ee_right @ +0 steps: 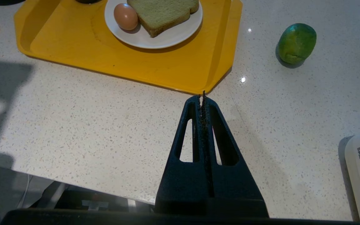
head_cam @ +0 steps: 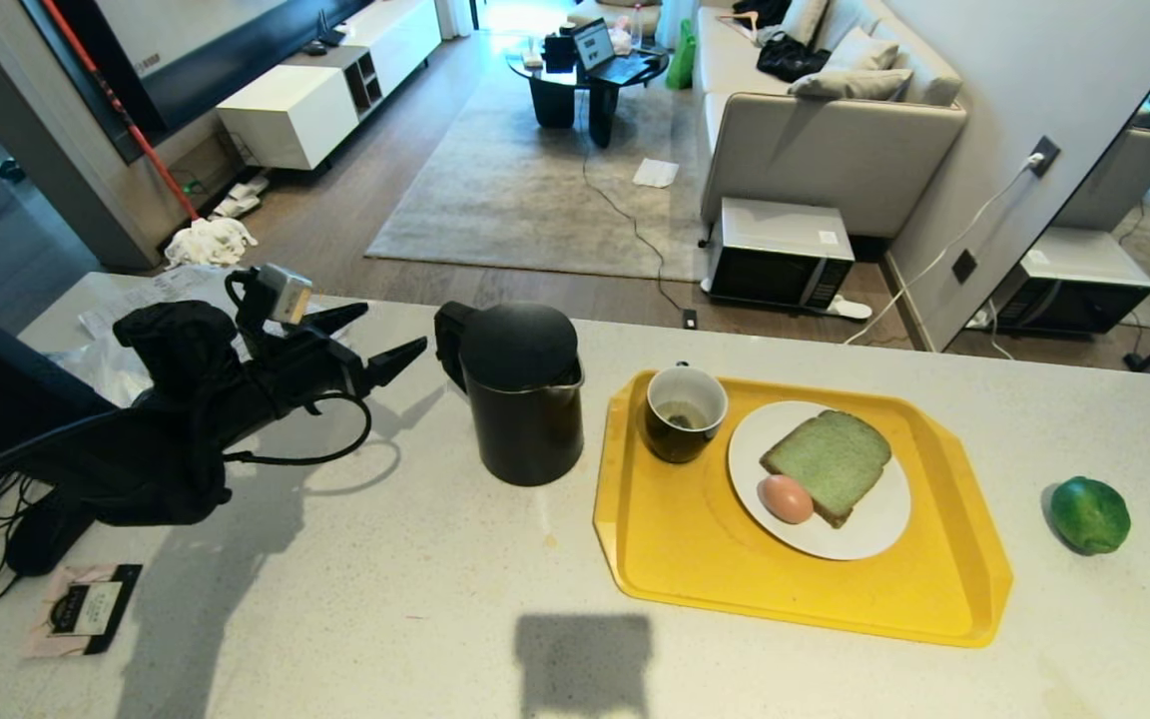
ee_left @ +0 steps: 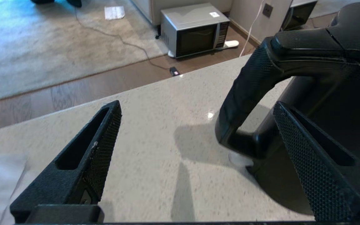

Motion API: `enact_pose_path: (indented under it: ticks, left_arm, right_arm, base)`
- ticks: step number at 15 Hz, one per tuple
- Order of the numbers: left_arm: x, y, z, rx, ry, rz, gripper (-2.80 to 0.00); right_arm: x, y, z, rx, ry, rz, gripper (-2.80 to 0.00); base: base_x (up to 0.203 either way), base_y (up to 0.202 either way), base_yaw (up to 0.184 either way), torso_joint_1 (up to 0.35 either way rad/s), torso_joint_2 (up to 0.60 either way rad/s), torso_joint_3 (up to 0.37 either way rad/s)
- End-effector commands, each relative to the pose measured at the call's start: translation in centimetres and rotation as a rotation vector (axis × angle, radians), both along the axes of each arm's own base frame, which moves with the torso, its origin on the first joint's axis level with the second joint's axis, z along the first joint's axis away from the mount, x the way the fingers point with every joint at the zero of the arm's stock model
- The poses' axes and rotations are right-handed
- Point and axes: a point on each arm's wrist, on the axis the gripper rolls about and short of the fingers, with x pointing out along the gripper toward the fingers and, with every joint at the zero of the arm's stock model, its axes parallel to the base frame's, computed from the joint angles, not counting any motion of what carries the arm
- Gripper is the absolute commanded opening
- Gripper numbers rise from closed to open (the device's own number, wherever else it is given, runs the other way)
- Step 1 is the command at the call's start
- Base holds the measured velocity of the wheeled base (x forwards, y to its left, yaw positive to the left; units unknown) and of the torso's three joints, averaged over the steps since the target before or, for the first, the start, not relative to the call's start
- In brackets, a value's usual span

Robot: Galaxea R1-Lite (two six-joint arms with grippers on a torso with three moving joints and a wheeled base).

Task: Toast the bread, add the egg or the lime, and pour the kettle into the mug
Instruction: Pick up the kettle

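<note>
My left hand [head_cam: 383, 340] hovered over the speckled counter [head_cam: 335, 599], fingers spread wide and empty, just left of the black kettle [head_cam: 523, 394]. Right of the kettle, a yellow tray [head_cam: 695, 559] carried the mug [head_cam: 685, 411] and a white plate [head_cam: 869, 534] bearing egg [head_cam: 786, 498] and bread [head_cam: 828, 464]. The lime [head_cam: 1090, 514] lay farther right. My right hand [ee_right: 202, 98] was clenched, empty.

Premises: a private home, open-plan living room viewed across a speckled stone counter [head_cam: 355, 599]. Evidence noted: grey sofa [head_cam: 825, 140] with cushions, large rug [head_cam: 535, 190] on wood flooring, dark coffee table [head_cam: 585, 85] bearing a laptop [head_cam: 595, 45], low white TV cabinet [head_cam: 325, 90], mop [head_cam: 206, 240] leaning at a pillar, microwave [head_cam: 780, 255] standing on the floor beside a wall socket [head_cam: 1042, 155].
</note>
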Motion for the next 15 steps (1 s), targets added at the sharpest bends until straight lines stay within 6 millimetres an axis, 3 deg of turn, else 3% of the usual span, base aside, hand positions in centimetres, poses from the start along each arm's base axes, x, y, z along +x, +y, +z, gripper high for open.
enact_pose_path:
  ticks: [1, 4, 5, 12, 15]
  left_arm:
    - [-2.1, 0.3, 2.1, -0.008, -0.013, 0.011, 0.00]
    - [-5.6, 0.6, 4.3, -0.010, 0.071, 0.029, 0.00]
    - [-6.7, 0.9, 4.0, 0.001, 0.130, 0.041, 0.00]
    - [-7.5, 0.9, 0.1, 0.213, 0.136, 0.047, 0.00]
    - [-7.6, 1.0, 0.0, 0.239, 0.126, 0.077, 0.00]
  right_arm:
    - [0.0, 0.0, 0.0, 0.000, 0.002, 0.001, -2.80]
    - [0.0, 0.0, 0.0, 0.000, 0.002, 0.001, -2.80]
    - [0.0, 0.0, 0.0, -0.002, 0.002, 0.001, -2.80]
    - [0.0, 0.0, 0.0, 0.000, 0.002, 0.001, -2.80]
    - [0.0, 0.0, 0.0, 0.000, 0.002, 0.001, -2.80]
  base:
    - [0.000, 0.000, 0.000, 0.000, 0.00, 0.000]
    - [0.000, 0.000, 0.000, 0.000, 0.00, 0.000]
    - [0.000, 0.000, 0.000, 0.000, 0.00, 0.000]
    - [0.000, 0.000, 0.000, 0.000, 0.00, 0.000]
    - [0.000, 0.000, 0.000, 0.000, 0.00, 0.000]
